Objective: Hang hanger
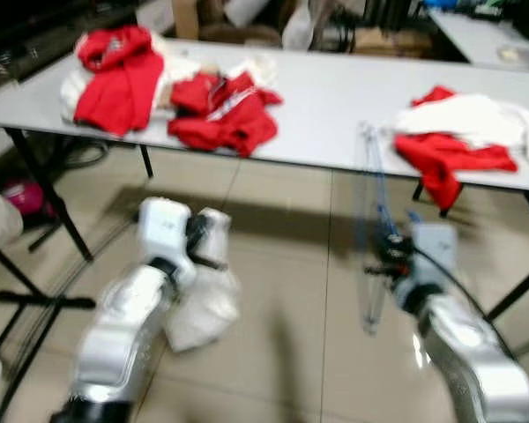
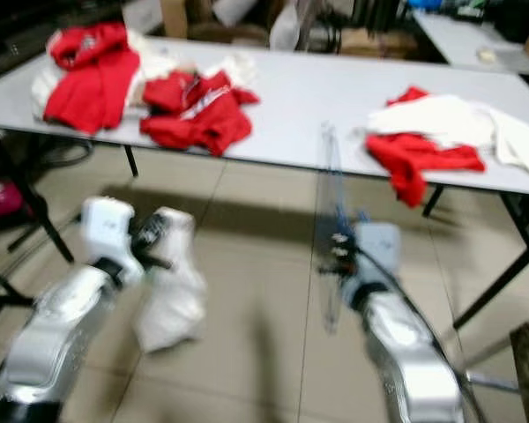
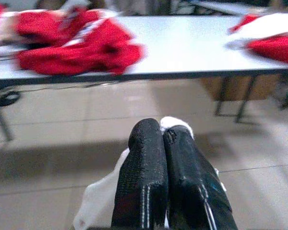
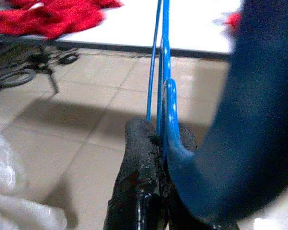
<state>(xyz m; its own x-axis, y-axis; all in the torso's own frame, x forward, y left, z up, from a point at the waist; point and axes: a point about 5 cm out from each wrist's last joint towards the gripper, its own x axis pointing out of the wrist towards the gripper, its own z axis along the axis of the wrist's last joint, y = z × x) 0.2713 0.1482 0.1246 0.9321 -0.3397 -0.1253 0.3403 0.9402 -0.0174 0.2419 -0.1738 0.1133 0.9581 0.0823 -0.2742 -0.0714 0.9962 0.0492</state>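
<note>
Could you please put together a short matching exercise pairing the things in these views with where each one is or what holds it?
1. blue hanger
2. white cloth
3. red jacket
4. red and white clothes

A. on the table's left end
B. clamped in the right gripper
C. on the table's right side
D. held by the left gripper

Pairs: 1-B, 2-D, 3-A, 4-C

Beige tiled floor; long white table on black legs, second table behind.
</note>
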